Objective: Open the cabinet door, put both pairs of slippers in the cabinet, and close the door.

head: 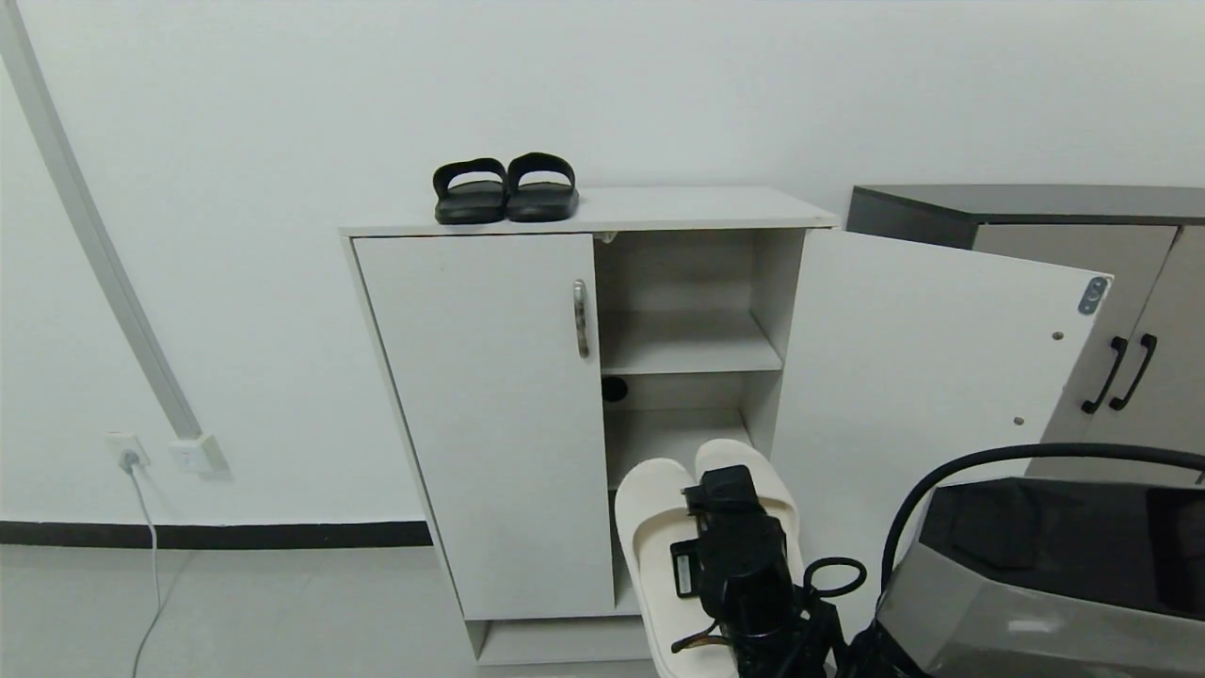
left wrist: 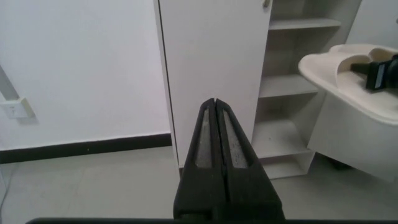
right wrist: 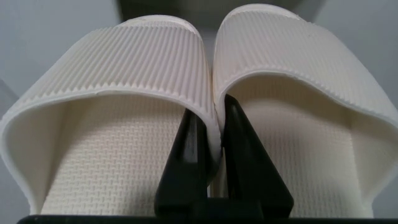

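I count two black slippers (head: 506, 191) on the cabinet (head: 480, 424), two white slippers (head: 650, 513) pinched by right gripper (right wrist: 212, 124), heels hidden; left gripper (left wrist: 214, 106) pressed together.

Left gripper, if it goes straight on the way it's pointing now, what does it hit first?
Most likely the closed left cabinet door, low on its panel: the shut left gripper lines up with it. Nothing shows between them, though the gap is hard to judge.

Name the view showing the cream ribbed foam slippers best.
Right wrist view: the cream ribbed foam slippers appear close up, the right tool pinching their adjoining straps. Head view: partly hidden behind the arm. Left wrist view: only part, farther off.
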`<state>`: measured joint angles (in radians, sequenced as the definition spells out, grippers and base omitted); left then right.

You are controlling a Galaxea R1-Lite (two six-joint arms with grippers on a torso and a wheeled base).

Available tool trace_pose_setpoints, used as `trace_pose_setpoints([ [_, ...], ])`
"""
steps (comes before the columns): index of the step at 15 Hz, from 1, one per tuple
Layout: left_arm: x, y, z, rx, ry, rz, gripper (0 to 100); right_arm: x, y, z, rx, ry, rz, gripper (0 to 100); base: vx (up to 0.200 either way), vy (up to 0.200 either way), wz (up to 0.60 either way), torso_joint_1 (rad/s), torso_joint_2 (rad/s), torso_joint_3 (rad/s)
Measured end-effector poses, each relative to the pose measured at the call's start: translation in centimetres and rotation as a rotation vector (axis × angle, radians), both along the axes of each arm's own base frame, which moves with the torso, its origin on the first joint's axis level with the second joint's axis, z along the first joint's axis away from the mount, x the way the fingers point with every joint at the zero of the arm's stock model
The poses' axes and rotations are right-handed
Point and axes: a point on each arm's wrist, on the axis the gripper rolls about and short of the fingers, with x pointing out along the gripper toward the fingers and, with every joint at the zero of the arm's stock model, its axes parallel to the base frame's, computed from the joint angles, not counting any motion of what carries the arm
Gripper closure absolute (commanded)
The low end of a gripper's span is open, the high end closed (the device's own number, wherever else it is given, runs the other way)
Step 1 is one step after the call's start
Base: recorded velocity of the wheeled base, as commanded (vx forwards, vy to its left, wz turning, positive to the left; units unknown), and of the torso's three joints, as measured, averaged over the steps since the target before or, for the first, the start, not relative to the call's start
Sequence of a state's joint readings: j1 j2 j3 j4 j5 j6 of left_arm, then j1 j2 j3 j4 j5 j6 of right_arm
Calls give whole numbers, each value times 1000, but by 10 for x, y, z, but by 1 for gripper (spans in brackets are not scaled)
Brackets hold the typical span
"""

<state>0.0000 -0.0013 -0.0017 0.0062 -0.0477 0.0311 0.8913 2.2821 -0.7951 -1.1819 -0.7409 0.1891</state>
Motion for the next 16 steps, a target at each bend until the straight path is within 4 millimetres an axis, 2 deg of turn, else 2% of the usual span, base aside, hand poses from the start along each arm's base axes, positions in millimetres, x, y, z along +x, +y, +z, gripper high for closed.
trace_pose_setpoints([
  [9, 0, 0, 0, 0, 0, 0, 100, 32, 2, -29, 17, 0, -61, 100, 0, 0, 0, 0, 0, 0],
  [16, 0, 0, 0, 1, 1, 0, 100, 35, 2, -40, 7, 14, -68, 100, 0, 0, 0, 0, 0, 0],
])
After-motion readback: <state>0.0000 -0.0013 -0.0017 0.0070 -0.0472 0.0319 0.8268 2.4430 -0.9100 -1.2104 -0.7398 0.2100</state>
